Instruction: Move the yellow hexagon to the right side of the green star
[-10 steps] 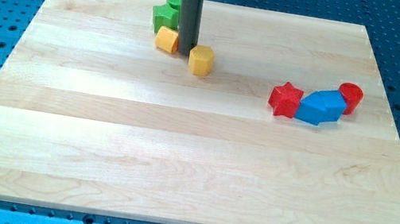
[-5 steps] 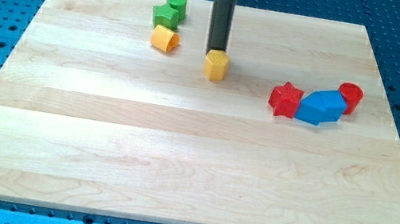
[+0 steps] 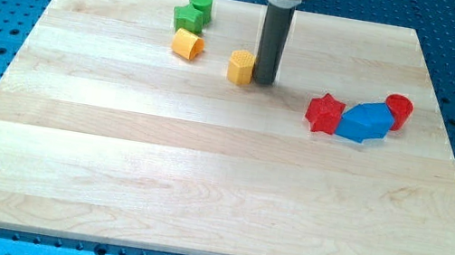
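The yellow hexagon (image 3: 241,66) lies on the wooden board in the upper middle. My tip (image 3: 264,81) stands right against its right side. The green star (image 3: 187,19) sits near the board's top edge, up and to the left of the hexagon, with a green cylinder (image 3: 199,4) touching it from above. A second yellow block (image 3: 187,44) lies just below the green star, left of the hexagon.
A red star (image 3: 325,113), a blue block (image 3: 366,122) and a red cylinder (image 3: 399,110) form a touching row at the view's right. The wooden board (image 3: 202,169) lies on a blue perforated table.
My tip has moved rightward from between the two yellow blocks, round the top of the hexagon, to its right side. The hexagon went right, then slightly back left and up.
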